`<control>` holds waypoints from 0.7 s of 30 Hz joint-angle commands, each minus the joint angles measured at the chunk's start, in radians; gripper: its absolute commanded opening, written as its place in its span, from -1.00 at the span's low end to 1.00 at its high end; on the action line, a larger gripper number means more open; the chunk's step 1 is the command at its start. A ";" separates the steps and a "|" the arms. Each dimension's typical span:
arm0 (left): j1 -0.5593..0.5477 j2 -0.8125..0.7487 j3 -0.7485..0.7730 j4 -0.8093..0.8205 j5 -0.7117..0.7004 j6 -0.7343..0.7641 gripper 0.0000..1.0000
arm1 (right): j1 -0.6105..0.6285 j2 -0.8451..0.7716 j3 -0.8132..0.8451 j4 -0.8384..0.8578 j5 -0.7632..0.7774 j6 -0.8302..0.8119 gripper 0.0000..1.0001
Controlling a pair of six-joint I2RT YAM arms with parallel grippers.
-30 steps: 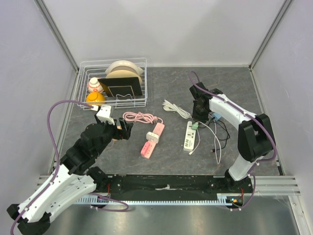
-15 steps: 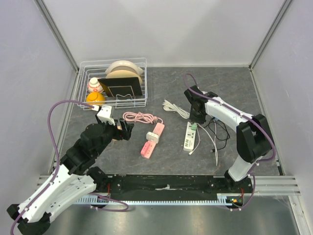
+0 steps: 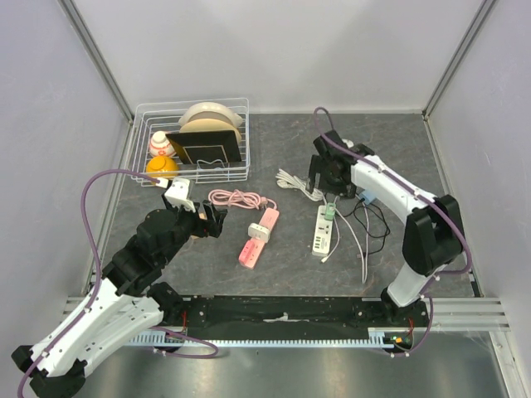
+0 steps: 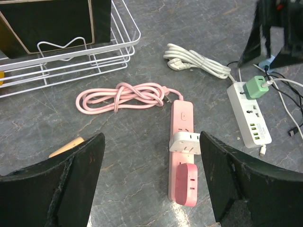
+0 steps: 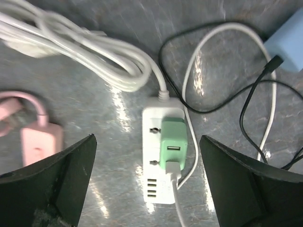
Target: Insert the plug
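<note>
The green plug (image 5: 173, 138) sits in the white power strip (image 5: 158, 195), with a white cable running from its near end. My right gripper (image 5: 147, 142) hangs above the strip, open, its fingers well apart on either side of the plug and touching nothing. From above, the green plug (image 3: 329, 213) lies just in front of the right gripper (image 3: 328, 184). My left gripper (image 4: 150, 156) is open and empty, well above the table beside the pink power strip (image 4: 182, 118), which carries a white adapter and a pink plug.
A white wire rack (image 3: 141, 116) with dishes stands at the back left. A coiled pink cord (image 3: 236, 199) and a coiled white cord (image 3: 297, 184) lie behind the strips. Black cables and a blue adapter (image 3: 363, 197) lie right of the white strip.
The right gripper has opened, letting go of the green plug, and has drawn back above it. The plug stays in the white strip. The left arm has not moved.
</note>
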 commanded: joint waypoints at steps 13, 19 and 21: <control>0.000 -0.002 0.002 0.007 -0.009 0.025 0.75 | -0.378 -0.248 -0.188 0.160 0.086 -0.048 0.96; 0.000 0.000 0.001 0.006 -0.009 0.027 0.75 | -0.410 -0.167 -0.283 0.309 0.058 -0.019 0.80; 0.000 0.000 0.002 0.006 -0.011 0.027 0.75 | -0.411 -0.138 -0.297 0.355 0.043 -0.014 0.75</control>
